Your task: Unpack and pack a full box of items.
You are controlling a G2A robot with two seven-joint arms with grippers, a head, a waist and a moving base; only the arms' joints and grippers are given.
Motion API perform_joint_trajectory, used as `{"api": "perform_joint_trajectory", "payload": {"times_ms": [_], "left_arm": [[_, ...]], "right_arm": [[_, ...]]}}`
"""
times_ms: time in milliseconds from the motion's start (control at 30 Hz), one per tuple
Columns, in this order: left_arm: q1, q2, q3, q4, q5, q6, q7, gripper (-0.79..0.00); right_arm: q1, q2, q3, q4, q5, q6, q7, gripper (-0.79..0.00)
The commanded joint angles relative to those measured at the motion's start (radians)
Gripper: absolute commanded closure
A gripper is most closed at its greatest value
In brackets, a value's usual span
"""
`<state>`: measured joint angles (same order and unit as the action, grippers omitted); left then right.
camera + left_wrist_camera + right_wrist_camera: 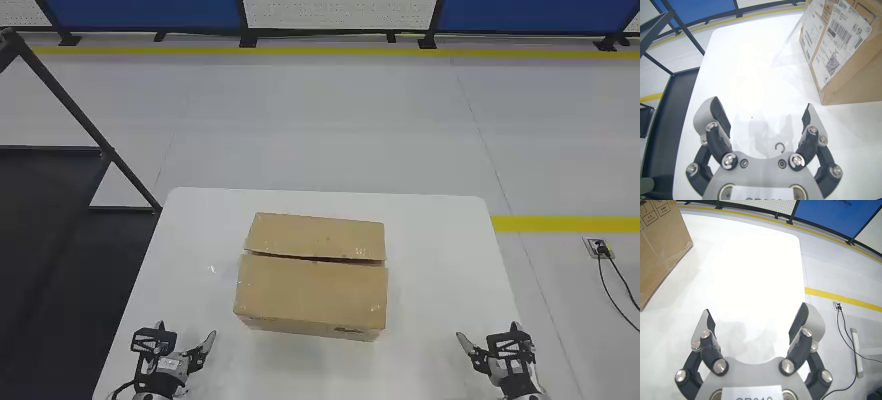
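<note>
A cardboard box (312,285) is seen in the middle of the white surface (440,250). Its two top flaps are folded shut, so what is inside is hidden. On the side that is turned to the left hand (761,102), white labels (838,47) are stuck, carrying barcodes, a square code and some handwritten marks. On the side that is turned to the right hand (755,308), small printed handling marks (651,211) are found, one of them with an umbrella sign. A clear strip (791,43) is seen at the corner of the box beside the labels; what it is cannot be told with certainty.

The left hand is held at the near left corner of the surface, the right hand at the near right corner. Both are well apart from the box. The fingers of each hand are spread wide, and nothing is gripped between them. In both wrist views the box is cut off at the edge.
</note>
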<state>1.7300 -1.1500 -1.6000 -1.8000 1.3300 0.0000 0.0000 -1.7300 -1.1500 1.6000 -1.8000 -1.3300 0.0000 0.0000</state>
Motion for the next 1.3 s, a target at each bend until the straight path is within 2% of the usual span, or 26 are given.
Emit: {"api": "perform_joint_trajectory", "payload": {"times_ms": [0,400,633,767,900,1200,1267], "left_arm": [[0.0,0.0,0.0,0.0,0.0,0.0,0.0,-0.784],[-0.001,-0.002,-0.024,0.011,-0.028,0.007,0.028,-0.785],[0.06,0.003,-0.128,-0.075,-0.114,-0.119,0.118,-0.785],[0.081,0.007,-0.183,-0.117,-0.175,-0.199,0.127,-0.785],[0.107,0.01,-0.221,-0.162,-0.163,-0.245,0.113,-0.785],[0.107,0.01,-0.221,-0.162,-0.163,-0.245,0.113,-0.785],[0.107,0.01,-0.212,-0.163,-0.194,-0.286,0.109,-0.785]], "right_arm": [[0.0,0.0,0.0,0.0,0.0,0.0,0.0,-0.784],[0.008,-0.002,-0.027,-0.026,-0.014,-0.023,0.015,-0.785],[0.06,-0.004,-0.07,-0.137,0.028,-0.126,0.155,-0.785],[0.091,-0.005,-0.074,-0.177,0.101,-0.178,0.195,-0.785],[0.079,-0.001,-0.036,-0.239,0.181,-0.246,0.239,-0.785],[0.079,-0.001,-0.036,-0.239,0.181,-0.246,0.239,-0.785],[0.08,-0.002,-0.043,-0.227,0.214,-0.258,0.235,-0.785]]}}
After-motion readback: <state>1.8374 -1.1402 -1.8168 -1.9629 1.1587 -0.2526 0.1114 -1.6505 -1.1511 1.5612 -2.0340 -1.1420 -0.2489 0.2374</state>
